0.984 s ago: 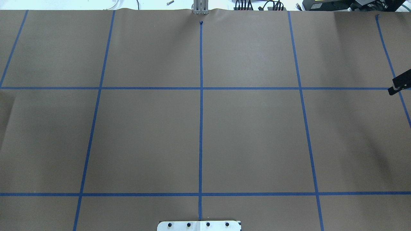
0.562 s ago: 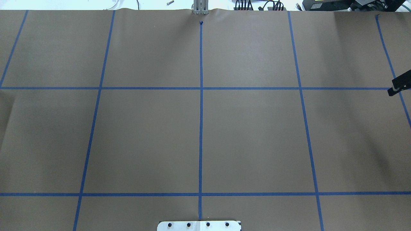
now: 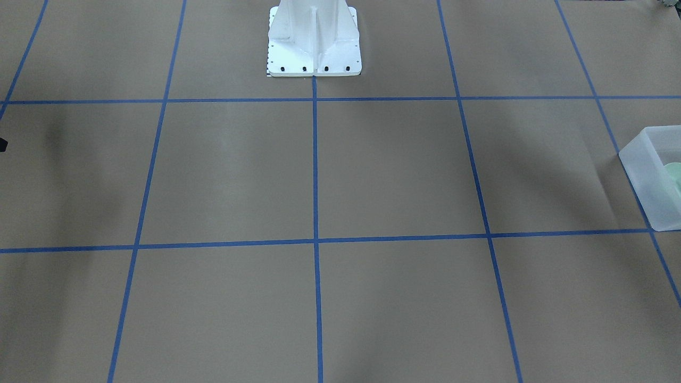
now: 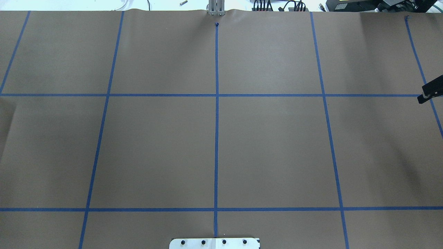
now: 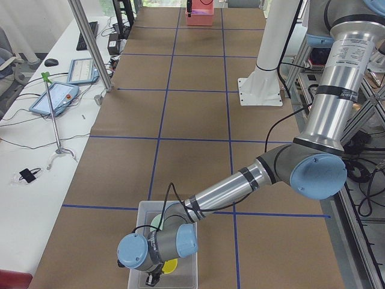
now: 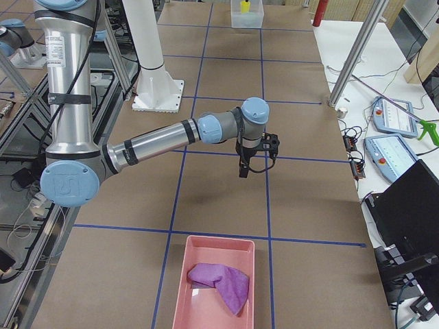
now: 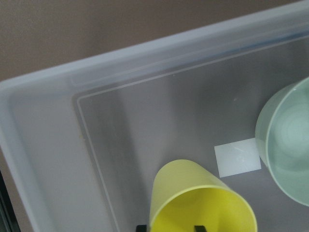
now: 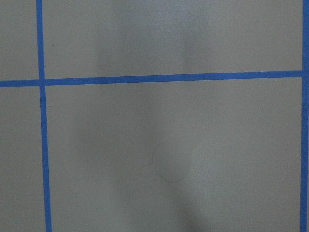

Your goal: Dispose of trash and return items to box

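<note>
The box [image 7: 43, 125] is a frosted-white bin at the table's left end; it also shows in the front-facing view [image 3: 641, 175] and the exterior left view [image 5: 144, 208]. The mint-green bowl [image 7: 289, 145] and the yellow cup [image 7: 198, 203] are inside it. My left gripper [image 7: 169, 227] hangs over the box. Its fingertips [image 7: 140, 227] stand apart on either side of the cup's near wall, so it looks open. My right gripper [image 4: 429, 93] hovers over bare table at the right edge and holds nothing; in the exterior right view [image 6: 255, 164] it looks open.
A pink bin [image 6: 243, 312] with the purple cloth [image 6: 219, 282] in it stands at the table's right end. The white robot base [image 3: 314, 48] is at the middle of the table's near edge. Blue tape lines cross the brown paper.
The right gripper's black tip is still at the overhead view's right edge. Nothing has changed there.
</note>
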Motion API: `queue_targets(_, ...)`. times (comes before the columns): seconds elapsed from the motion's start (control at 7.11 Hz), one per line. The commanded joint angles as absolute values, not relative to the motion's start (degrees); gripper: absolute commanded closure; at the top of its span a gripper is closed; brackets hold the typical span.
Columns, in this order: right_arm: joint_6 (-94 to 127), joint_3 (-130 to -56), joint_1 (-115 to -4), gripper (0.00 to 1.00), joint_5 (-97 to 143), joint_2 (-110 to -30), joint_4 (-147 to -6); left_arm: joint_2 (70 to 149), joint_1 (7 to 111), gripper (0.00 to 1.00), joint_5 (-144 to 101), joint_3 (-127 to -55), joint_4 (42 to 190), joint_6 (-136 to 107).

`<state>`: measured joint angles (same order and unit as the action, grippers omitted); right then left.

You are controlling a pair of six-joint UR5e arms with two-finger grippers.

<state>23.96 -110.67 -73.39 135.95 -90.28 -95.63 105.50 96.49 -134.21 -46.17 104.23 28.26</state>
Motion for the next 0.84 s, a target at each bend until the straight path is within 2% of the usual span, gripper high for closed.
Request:
queue_targets(0.0,23.91,-110.66,-73.39,0.00,135.97,-90.26,-95.62,107.40,97.90,0.10,-134.30,-50.59,101.01,28.21)
queue_targets(0.14,23.91,-110.48,-73.39,0.00,135.88,-90.26,-95.62,107.23,98.17,0.09,-134.30,-58.19,94.90,28.04)
queue_targets(0.42,23.82,-110.74,-73.39,0.00,135.88,-90.09,-95.54,104.35,97.57,0.06,-134.73,-78.99,86.96,15.72)
queue_targets(0.7,23.82,-110.83,-73.48,0.00,135.88,-89.74,-95.54,101.44,89.43,0.03,-137.10,-97.65,82.74,-1.32)
